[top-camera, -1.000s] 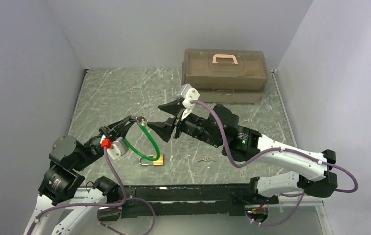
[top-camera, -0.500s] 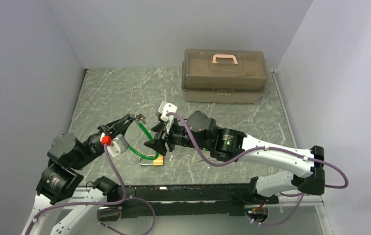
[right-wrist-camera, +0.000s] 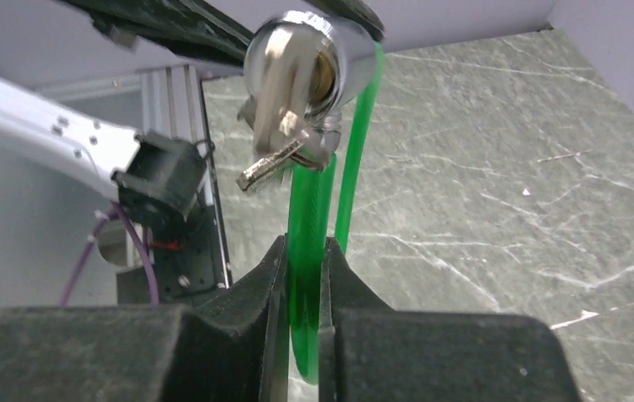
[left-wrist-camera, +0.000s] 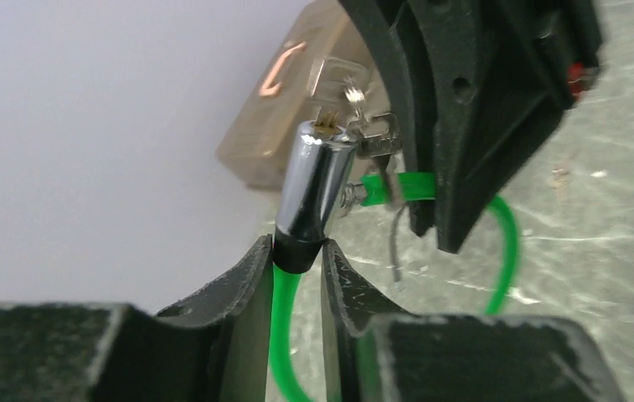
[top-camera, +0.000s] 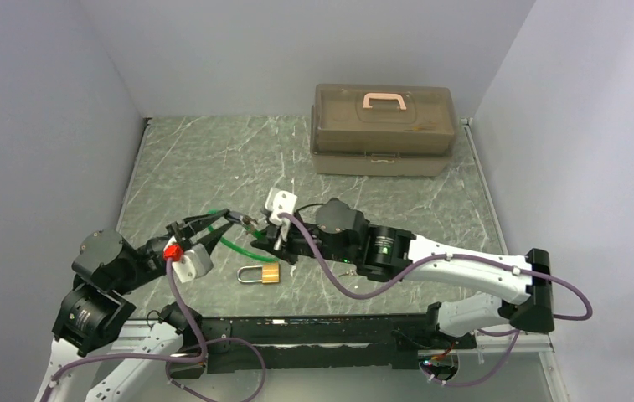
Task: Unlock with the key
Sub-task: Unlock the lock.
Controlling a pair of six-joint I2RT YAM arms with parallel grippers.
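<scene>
A green cable lock ends in a chrome cylinder [left-wrist-camera: 317, 176] with a black collar. The key [right-wrist-camera: 284, 138], tiny and silver in a small bunch, hangs at the cylinder's keyhole end [right-wrist-camera: 309, 54] and also shows in the left wrist view as the key [left-wrist-camera: 376, 138]. My left gripper [left-wrist-camera: 299, 251] is opening at the black collar, with the cylinder up off the table. Just below the cylinder, my right gripper [right-wrist-camera: 303, 251] is shut on the green cable [right-wrist-camera: 309, 218]. In the top view the left gripper [top-camera: 231, 216] and the right gripper [top-camera: 273, 243] meet nose to nose.
A brass padlock [top-camera: 263, 275] with a silver shackle lies on the marble table [top-camera: 196, 159] just in front of the grippers. A brown toolbox [top-camera: 383, 126] with a pink handle stands at the back right. Grey walls close in both sides.
My right gripper swung left and down to the cable and closed on it. The left gripper stayed at about the same height with the cylinder, and the green loop now hangs flatter.
</scene>
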